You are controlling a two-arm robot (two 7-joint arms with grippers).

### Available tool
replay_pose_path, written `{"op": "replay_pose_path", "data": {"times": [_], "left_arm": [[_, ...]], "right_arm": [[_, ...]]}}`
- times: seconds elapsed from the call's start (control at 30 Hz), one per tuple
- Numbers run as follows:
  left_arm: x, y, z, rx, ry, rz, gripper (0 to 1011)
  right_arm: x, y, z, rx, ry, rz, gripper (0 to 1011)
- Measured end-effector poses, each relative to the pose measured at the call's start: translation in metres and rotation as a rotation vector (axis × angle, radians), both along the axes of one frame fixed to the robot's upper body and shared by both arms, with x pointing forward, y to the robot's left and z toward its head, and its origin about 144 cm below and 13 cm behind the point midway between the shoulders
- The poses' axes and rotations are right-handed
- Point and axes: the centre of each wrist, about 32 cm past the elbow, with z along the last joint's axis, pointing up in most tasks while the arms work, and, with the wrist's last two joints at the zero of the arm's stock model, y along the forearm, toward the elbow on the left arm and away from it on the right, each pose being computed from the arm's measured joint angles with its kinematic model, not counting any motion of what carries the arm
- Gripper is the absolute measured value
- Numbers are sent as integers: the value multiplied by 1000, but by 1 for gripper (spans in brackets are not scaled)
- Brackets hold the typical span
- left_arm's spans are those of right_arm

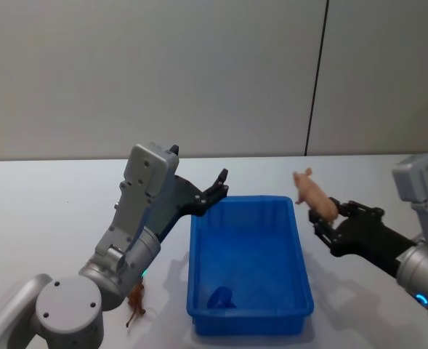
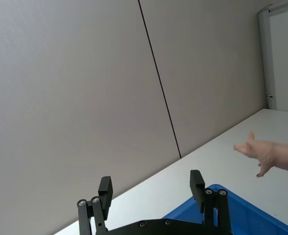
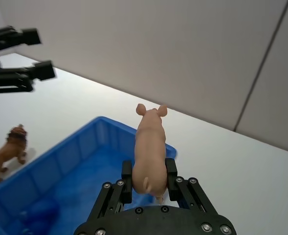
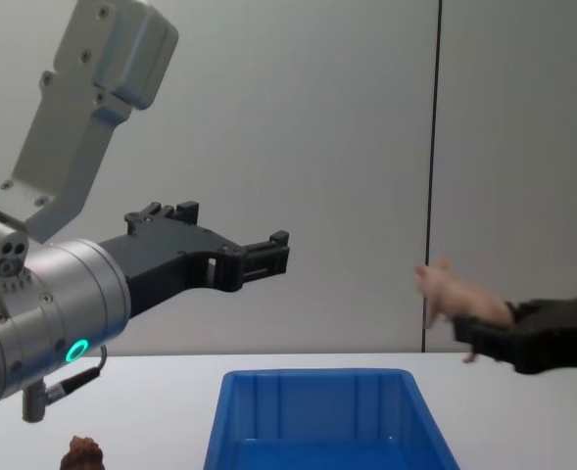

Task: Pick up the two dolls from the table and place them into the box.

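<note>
The blue box [image 1: 244,200] stands on the table between my arms, its rim also in the chest view [image 4: 317,373]. A bright blue doll [image 1: 221,298] lies inside it near the front wall [image 3: 38,213]. A brown lion-like doll [image 1: 135,302] stands on the table left of the box [image 3: 7,152]. My right gripper [image 1: 320,217] is shut on a pink pig doll [image 1: 312,190], held in the air beside the box's far right corner [image 3: 151,147]. My left gripper [image 1: 215,190] hangs open and empty above the box's far left corner [image 2: 151,188].
The white table [image 1: 359,305] runs back to a grey wall with a dark vertical seam [image 1: 315,80]. The left arm's large grey housing [image 1: 144,196] stands above the brown doll.
</note>
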Motion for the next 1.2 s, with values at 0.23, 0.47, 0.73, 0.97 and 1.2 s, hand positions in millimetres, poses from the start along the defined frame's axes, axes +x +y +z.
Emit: {"op": "replay_pose_path", "data": {"times": [0.23, 0.47, 0.73, 0.97, 1.2], "left_arm": [[0, 0, 0, 0, 0, 0, 1001], [0, 0, 0, 0, 0, 0, 1001], [0, 0, 0, 0, 0, 0, 1001], [0, 0, 0, 0, 0, 0, 1001], [0, 0, 0, 0, 0, 0, 1001]], "right_arm": [[5, 15, 4, 9, 21, 81, 379], [12, 35, -4, 2, 85, 160, 504], [16, 44, -8, -3, 109, 184, 766], [15, 39, -10, -4, 105, 169, 956], [6, 21, -13, -4, 95, 123, 1001]]}}
